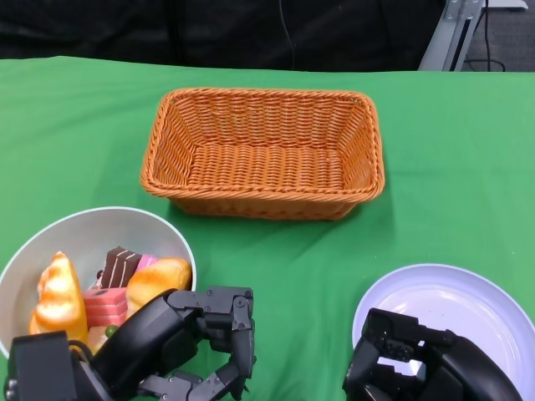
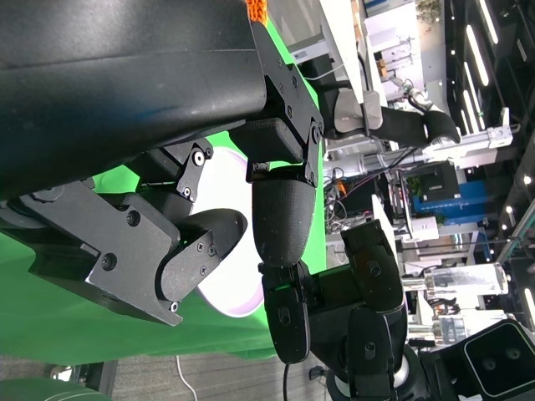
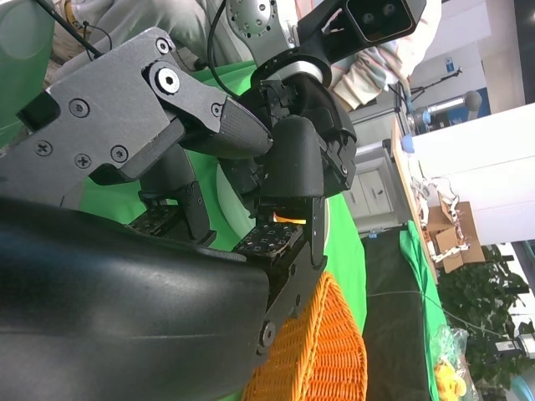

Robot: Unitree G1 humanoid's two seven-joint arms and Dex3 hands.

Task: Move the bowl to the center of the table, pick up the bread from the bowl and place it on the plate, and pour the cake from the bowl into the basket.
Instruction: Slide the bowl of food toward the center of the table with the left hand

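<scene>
Head view of a table covered with a green cloth (image 1: 435,150). An orange wicker basket (image 1: 263,153) stands at the centre of the far half, upright and with nothing visible inside it. At the near left sits a white bowl (image 1: 84,230), its left side cut by the picture's edge. The bowl holds two golden bread pieces: a ridged loaf (image 1: 58,296) at the left and a smoother roll (image 1: 159,280) at the right. Between them lie a pink layered cake slice (image 1: 105,307) and a dark chocolate cake piece (image 1: 119,266); a small green item beside them is too small to identify. At the near right lies a white plate (image 1: 468,305), well apart from the bowl, nothing resting on it.

The left hand (image 1: 188,338) is at the near left, just beside the bowl's right rim. Its fingers are curled inward with nothing between them, a clenched posture that the left wrist view (image 2: 251,209) confirms; whether it touches the rim cannot be told. The right hand (image 1: 410,355) lies over the near left edge of the plate. Its fingers (image 3: 280,238) are bent inward and grasp nothing in the right wrist view, which also shows the basket (image 3: 322,351) beyond them.
</scene>
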